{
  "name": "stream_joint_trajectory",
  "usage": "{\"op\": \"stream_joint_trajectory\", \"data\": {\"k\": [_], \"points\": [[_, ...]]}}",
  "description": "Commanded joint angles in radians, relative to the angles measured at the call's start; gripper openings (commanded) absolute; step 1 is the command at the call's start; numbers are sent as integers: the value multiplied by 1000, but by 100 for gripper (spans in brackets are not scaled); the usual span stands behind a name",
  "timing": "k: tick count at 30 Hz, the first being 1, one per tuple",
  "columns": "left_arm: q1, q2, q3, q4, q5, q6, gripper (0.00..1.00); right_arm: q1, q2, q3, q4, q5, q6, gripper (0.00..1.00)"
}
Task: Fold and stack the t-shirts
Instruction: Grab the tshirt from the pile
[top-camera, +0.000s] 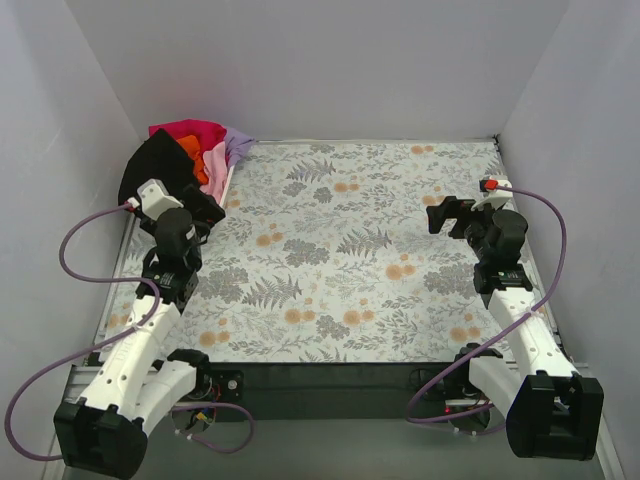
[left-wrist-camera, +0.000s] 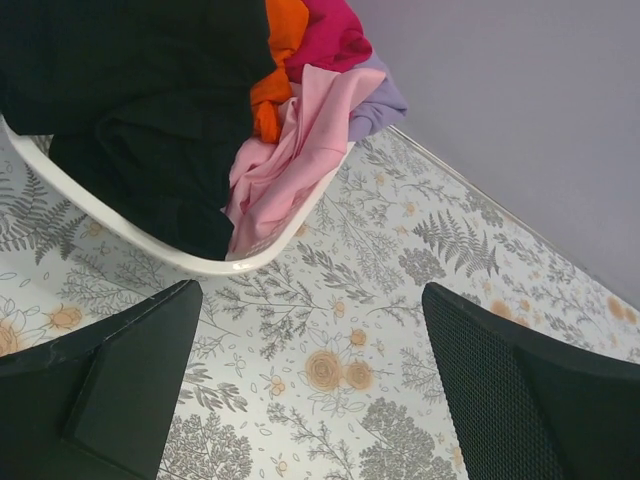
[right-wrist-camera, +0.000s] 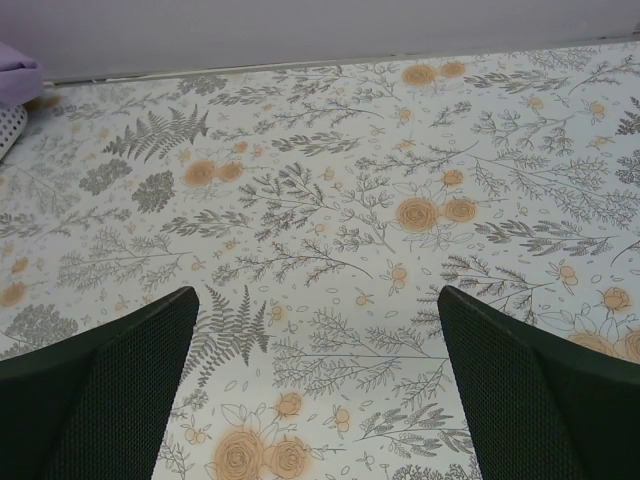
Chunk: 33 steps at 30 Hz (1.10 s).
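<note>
The t-shirts lie bunched in a white basket (top-camera: 222, 188) at the table's far left corner: black (top-camera: 150, 172), magenta-red (top-camera: 190, 130), orange (top-camera: 196, 160), pink (top-camera: 214, 165), lavender (top-camera: 239, 146). The left wrist view shows the black shirt (left-wrist-camera: 130, 100), orange (left-wrist-camera: 278, 55), magenta-red (left-wrist-camera: 332, 35), pink (left-wrist-camera: 290, 150) and lavender (left-wrist-camera: 385, 100) spilling over the basket rim (left-wrist-camera: 150, 248). My left gripper (top-camera: 207, 214) (left-wrist-camera: 310, 380) is open and empty, just in front of the basket. My right gripper (top-camera: 445, 215) (right-wrist-camera: 315, 380) is open and empty over the table's right side.
The floral tablecloth (top-camera: 350, 250) covers the table. Grey walls close in the back and both sides. In the right wrist view a bit of lavender cloth (right-wrist-camera: 15, 70) and the basket's lattice (right-wrist-camera: 8, 125) show at the far left edge.
</note>
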Motion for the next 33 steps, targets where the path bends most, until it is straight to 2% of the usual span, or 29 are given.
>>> {"op": "stream_joint_trajectory", "data": {"k": [1, 6, 11, 18, 21, 29, 33], "points": [[-9, 13, 6, -3, -71, 24, 85, 1, -15, 38, 44, 4, -5, 97], [-14, 42, -3, 20, -130, 69, 88, 1, -10, 38, 44, 10, -5, 98], [12, 126, 0, 151, -188, 172, 88, 1, -7, 45, 44, 3, -1, 98], [267, 462, 150, 155, -52, 176, 88, 1, -35, 37, 44, -3, 2, 98], [322, 551, 176, 218, 19, 179, 88, 1, -38, 35, 41, -3, 5, 98], [358, 737, 290, 252, 54, 209, 87, 1, -39, 35, 41, 7, 8, 98], [379, 803, 317, 278, 88, 209, 83, 1, -38, 35, 42, 7, 10, 98]]}}
